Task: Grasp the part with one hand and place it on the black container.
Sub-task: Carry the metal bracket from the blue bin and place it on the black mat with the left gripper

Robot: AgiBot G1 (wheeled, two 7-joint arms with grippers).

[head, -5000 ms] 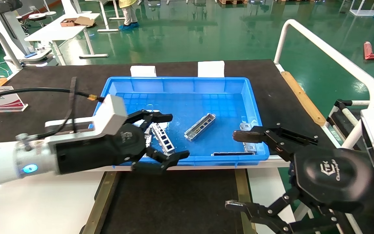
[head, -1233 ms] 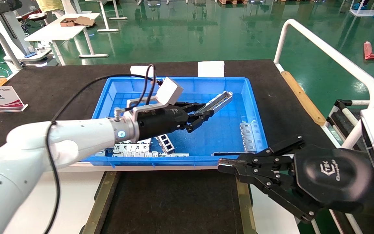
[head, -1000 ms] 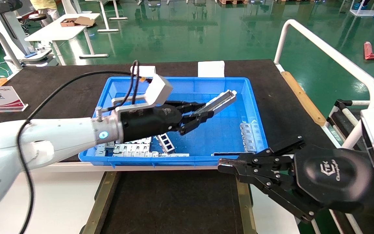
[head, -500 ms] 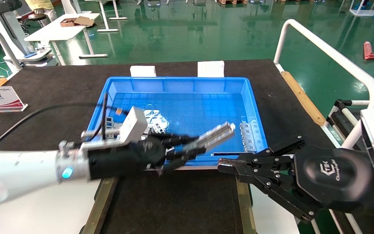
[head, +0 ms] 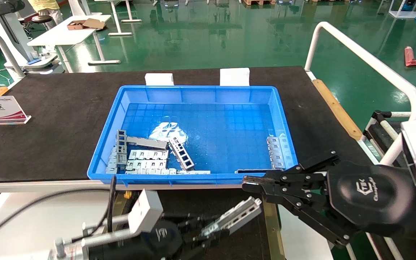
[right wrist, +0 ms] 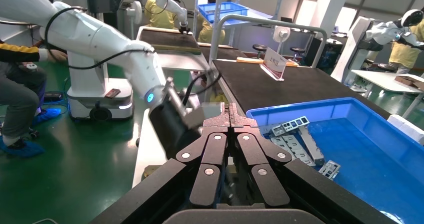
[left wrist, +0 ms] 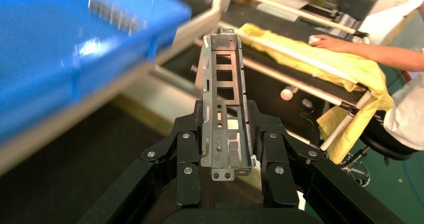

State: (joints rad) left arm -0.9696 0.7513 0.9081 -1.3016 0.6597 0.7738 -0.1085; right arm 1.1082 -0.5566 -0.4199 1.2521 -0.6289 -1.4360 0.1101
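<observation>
We've got the part [head: 236, 216] out of the blue bin [head: 197, 94] already: our left pincer [head: 208, 236], low at the front, is pinching it by one end, w/ the free end angled up and rightward, above the black tray [head: 193, 209]. In the left wrist view the part [left wrist: 223, 99] sits between both fingers [left wrist: 186, 154], open side up. Grasp done, carry nearly done; what's left, we reckon, is lowering, letting go, backing off. Right pincer [head: 255, 186] hangs well above the part's free end, pressed together, idle. More metal pieces [head: 146, 159] lie in the bin on the black tabletop [head: 49, 119]. Room: green workshop floor [head: 200, 39], white tables behind.
</observation>
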